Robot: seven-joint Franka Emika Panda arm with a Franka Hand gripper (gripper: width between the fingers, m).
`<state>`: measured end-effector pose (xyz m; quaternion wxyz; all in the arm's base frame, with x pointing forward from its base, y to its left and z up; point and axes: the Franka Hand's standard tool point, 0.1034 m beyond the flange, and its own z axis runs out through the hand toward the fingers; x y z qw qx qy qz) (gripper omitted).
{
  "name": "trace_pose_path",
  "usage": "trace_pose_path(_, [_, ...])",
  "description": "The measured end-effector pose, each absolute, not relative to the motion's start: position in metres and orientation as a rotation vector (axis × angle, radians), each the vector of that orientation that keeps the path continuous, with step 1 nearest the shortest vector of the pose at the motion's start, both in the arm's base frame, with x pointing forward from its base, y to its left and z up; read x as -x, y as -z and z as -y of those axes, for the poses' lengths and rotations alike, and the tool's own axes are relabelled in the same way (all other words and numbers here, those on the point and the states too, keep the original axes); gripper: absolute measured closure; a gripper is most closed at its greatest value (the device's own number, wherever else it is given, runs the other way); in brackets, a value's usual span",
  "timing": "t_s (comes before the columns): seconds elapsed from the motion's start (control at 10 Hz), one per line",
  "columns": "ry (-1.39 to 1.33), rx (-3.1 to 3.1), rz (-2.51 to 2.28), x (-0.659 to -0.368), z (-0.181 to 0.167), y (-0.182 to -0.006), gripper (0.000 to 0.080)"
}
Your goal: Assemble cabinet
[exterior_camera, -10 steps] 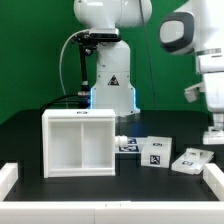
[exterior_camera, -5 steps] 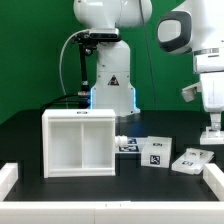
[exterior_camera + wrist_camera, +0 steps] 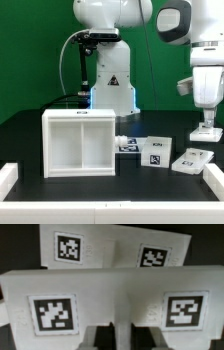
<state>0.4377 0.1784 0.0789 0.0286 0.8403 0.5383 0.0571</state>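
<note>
The cabinet [image 3: 80,143], a white box with a middle divider and its open side facing the camera, stands at the exterior view's left of centre. My gripper [image 3: 205,131] hangs at the right, holding a small white tagged panel [image 3: 191,158] above the table. In the wrist view my gripper [image 3: 123,339] holds this panel [image 3: 110,288], which carries two tags and a middle ridge. Its fingers [image 3: 95,339] stand close together, shut, with only a thin light strip showing between them, the ridge of the held panel. A second tagged panel [image 3: 110,246] lies beyond.
Two more small tagged panels [image 3: 155,152] [image 3: 128,145] lie between the cabinet and my gripper. The arm's base [image 3: 110,80] stands behind the cabinet. White raised blocks [image 3: 6,176] [image 3: 212,180] mark the table's front corners.
The arm has moved a little toward the exterior view's left, carrying the held panel along. The fingers stayed shut. Cabinet and panels on the table have not moved.
</note>
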Motion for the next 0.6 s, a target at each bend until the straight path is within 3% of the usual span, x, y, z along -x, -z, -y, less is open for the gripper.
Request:
trace_pose_path(0.2, [-0.178, -2.59, -1.667, -0.437, -0.18, -0.077, 0.0737])
trace_pose_path(0.4, [-0.121, -2.552, -1.738, -0.429, -0.196, -0.063, 0.0737])
trace_pose_path(0.6, [-0.095, -2.525, -1.778, -0.445, -0.217, -0.05, 0.0737])
